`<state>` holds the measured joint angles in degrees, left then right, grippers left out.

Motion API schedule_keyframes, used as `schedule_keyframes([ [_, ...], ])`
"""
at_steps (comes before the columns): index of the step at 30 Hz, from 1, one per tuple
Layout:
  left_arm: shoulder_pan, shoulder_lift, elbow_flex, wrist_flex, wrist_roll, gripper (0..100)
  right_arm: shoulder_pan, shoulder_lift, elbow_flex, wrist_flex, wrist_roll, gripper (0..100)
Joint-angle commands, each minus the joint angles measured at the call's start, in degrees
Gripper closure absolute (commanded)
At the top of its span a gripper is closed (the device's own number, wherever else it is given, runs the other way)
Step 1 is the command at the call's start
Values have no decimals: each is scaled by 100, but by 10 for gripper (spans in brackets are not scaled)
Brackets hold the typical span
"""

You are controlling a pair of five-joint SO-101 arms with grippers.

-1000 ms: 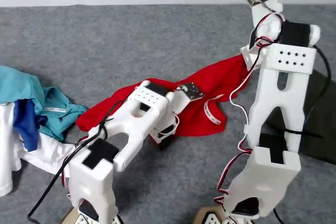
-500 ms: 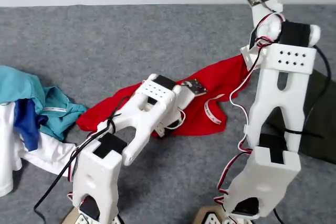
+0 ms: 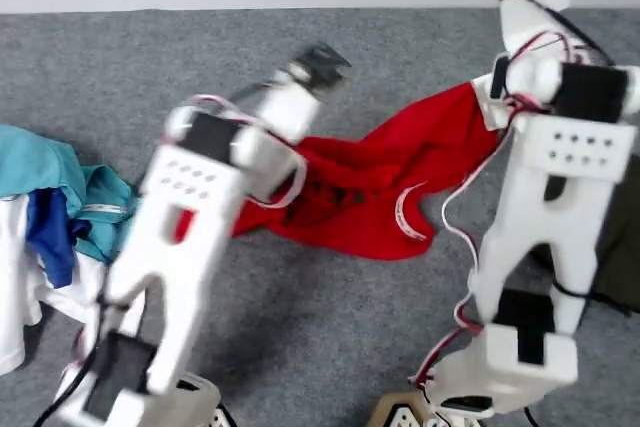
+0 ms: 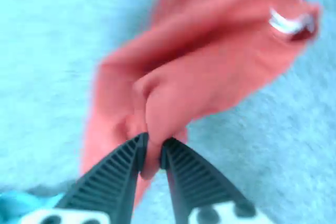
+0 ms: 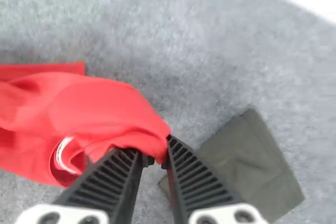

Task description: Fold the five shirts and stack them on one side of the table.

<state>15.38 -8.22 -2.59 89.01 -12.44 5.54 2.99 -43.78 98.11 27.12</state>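
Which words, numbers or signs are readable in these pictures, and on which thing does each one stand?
No text can be read.
On the red shirt, the white neck band: any print is too blurred.
On the teal shirt, the neck label: too small to read.

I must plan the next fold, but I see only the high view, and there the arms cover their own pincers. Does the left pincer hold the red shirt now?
Observer: Yes. In the left wrist view the left pincer is shut on a bunched fold of the red shirt.
Operator: Thank you. And the right one, please?
Observer: In the right wrist view the right pincer is shut on an edge of the same shirt, near its collar.
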Motion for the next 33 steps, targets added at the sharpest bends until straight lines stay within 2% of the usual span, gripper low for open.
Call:
schedule_keyframes([
  [1,-668,-993,-251,-387,53,995,92,-840,-299,-110,-26,989],
  [8,-1354,-1864,-936,-1644,62,995,224,-2018,-299,-646,-18,989],
  [14,-1459,-1934,-1402,-2127,35,995,277,-2651,-299,-1481,273,989],
  [24,-1459,-2136,-1385,-2101,18,995,277,-3196,-299,-2334,343,989],
  [33,-1459,-2760,-1420,-1407,9,995,286,-3837,-299,-2923,958,989],
])
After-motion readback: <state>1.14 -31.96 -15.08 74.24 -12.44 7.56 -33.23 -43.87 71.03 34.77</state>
